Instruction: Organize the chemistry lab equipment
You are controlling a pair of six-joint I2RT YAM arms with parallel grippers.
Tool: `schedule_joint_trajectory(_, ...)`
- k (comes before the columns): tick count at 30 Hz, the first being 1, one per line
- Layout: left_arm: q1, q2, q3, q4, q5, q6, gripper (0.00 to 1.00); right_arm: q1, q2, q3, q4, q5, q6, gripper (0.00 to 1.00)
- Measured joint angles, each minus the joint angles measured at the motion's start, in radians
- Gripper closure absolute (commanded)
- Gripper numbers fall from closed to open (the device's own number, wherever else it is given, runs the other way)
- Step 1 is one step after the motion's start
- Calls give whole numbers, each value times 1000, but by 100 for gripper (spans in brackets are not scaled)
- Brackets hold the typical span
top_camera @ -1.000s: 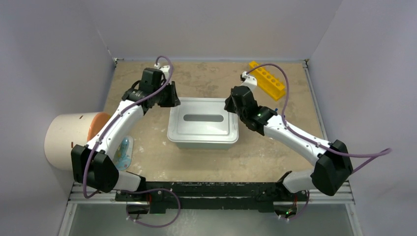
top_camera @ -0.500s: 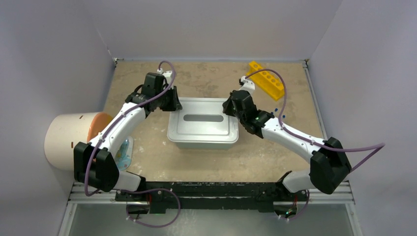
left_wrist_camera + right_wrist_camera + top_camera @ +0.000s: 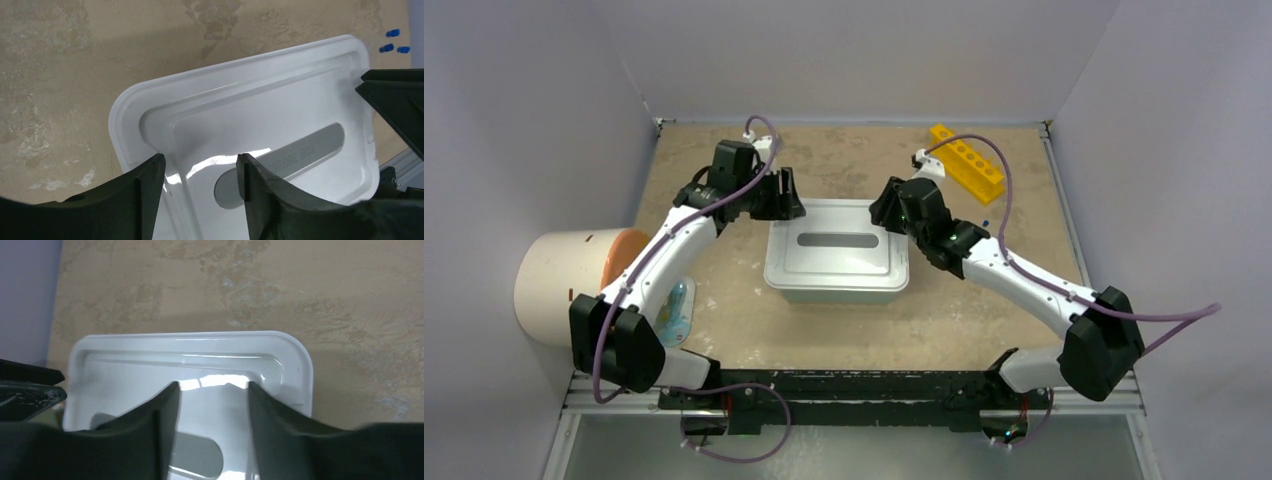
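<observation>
The tub's white lid [image 3: 836, 255] lies shut at the table's centre, with a grey slot label on top. My left gripper [image 3: 200, 162] hovers over the lid's back left corner [image 3: 792, 198], jaws open with nothing between them. Over the back right corner, my right gripper [image 3: 212, 387] also stands open and empty [image 3: 882, 212]. Three tiny blue pieces [image 3: 392, 46] lie on the table beyond the lid. A clear bluish item [image 3: 675, 310] lies beside the left arm, partly hidden. Other small lab items are out of view.
A yellow rack with holes [image 3: 967, 157] sits at the back right. A large cream cylinder with an orange face [image 3: 564, 285] lies at the left edge. Grey walls close in the table on three sides.
Both grippers have opened, the right one from shut. The left one has shifted right over the lid's corner, and the right one has shifted slightly left and back.
</observation>
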Motion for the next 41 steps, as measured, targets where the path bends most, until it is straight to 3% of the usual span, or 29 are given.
schedule_joint_trajectory(4,0,-33,81,-24,10,0,34,0,-45,53,-34,9,-24,2)
schedule_joint_trajectory(10,0,-154,188,-29,10,0,29,0,-175,116,-59,74,-79,1)
schedule_joint_trajectory(16,0,-324,183,-15,20,0,29,0,-341,108,-62,180,-140,1)
schedule_joint_trajectory(30,0,-669,-105,72,103,-30,29,-3,-701,-129,-26,204,-222,1)
schedule_joint_trajectory(41,0,-860,-261,109,106,-118,29,-3,-808,-201,-22,143,-201,1)
